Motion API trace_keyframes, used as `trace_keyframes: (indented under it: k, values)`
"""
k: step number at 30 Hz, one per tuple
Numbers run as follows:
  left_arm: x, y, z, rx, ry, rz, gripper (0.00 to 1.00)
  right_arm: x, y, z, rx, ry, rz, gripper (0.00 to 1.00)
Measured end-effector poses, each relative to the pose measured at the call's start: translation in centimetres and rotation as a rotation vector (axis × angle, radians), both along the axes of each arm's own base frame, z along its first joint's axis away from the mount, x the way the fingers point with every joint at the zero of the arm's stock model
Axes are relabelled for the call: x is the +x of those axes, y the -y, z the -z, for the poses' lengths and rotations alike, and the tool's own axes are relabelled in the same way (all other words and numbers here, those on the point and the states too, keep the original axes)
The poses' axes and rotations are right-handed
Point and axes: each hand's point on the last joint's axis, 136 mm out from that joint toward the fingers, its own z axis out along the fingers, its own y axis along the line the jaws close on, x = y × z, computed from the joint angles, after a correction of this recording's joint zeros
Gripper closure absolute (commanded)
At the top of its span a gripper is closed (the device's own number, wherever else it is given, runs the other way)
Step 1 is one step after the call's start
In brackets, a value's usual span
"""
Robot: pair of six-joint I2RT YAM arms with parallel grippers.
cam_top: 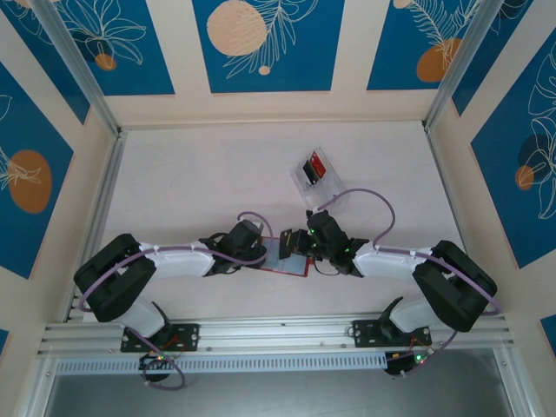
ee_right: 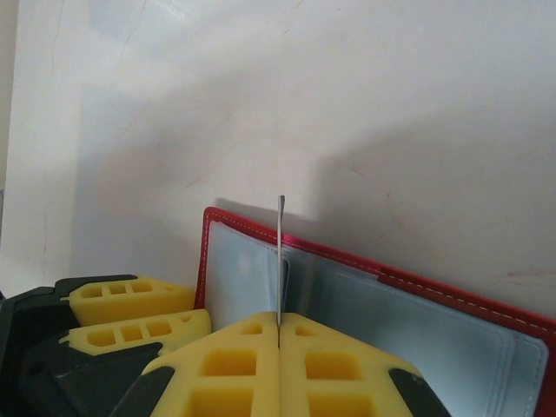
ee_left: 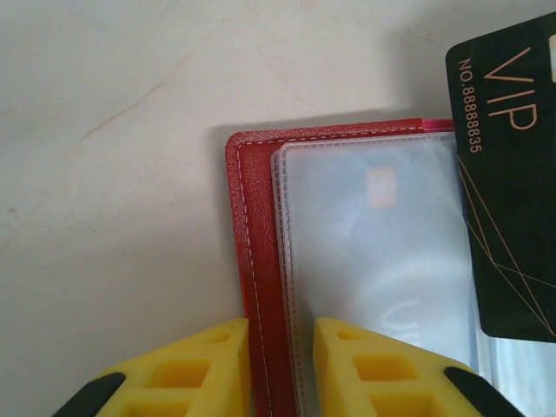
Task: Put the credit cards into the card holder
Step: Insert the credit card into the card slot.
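The red card holder (cam_top: 280, 257) lies open on the table between the arms, its pale shiny sleeves (ee_left: 382, 261) facing up. My left gripper (ee_left: 281, 365) points down at its left edge. Its yellow fingers (ee_left: 208, 369) stand a little apart and straddle the red stitched border; nothing is pinched between them. My right gripper (ee_right: 279, 334) is shut on a black VIP credit card (ee_left: 508, 174), which appears edge-on (ee_right: 281, 243) in the right wrist view. The card is held at a slant over the holder's inner sleeves (ee_right: 243, 278). I cannot tell whether its edge is inside a pocket.
A clear plastic tray (cam_top: 328, 196) sits beyond the holder, right of centre, holding a red card (cam_top: 320, 163) and a dark one (cam_top: 308, 170). Aluminium rails (cam_top: 104, 200) and cream walls border the table on both sides.
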Motion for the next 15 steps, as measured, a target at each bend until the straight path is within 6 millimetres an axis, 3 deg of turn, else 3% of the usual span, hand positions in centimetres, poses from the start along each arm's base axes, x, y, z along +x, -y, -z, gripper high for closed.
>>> trace_keyframes:
  k: [15]
  values:
    - [-0.01, 0.02, -0.01, 0.000, 0.000, 0.001, 0.76, -0.14, -0.34, 0.43, 0.047, -0.040, 0.011, 1.00]
